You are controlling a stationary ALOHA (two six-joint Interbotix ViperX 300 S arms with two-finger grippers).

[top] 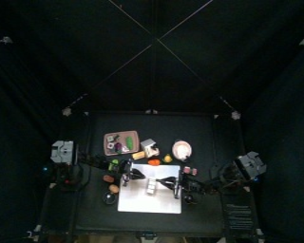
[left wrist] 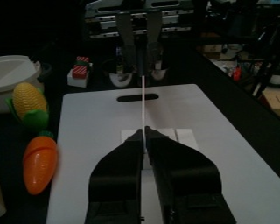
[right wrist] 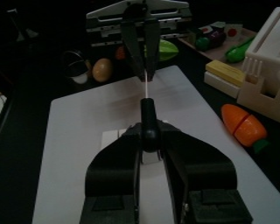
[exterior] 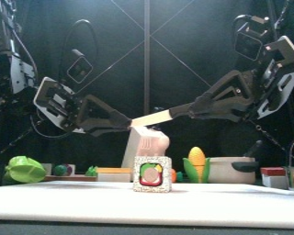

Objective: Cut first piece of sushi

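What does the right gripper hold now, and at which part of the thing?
The right gripper holds a knife by its dark handle. The thin blade points toward the left gripper.

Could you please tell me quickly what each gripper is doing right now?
Left gripper: closing on the knife's blade.
Right gripper: holding the knife.

From above, the sushi [top: 155, 186] on the white board [top: 140, 203] is too small to make out; both wrist views hide it behind jaws.
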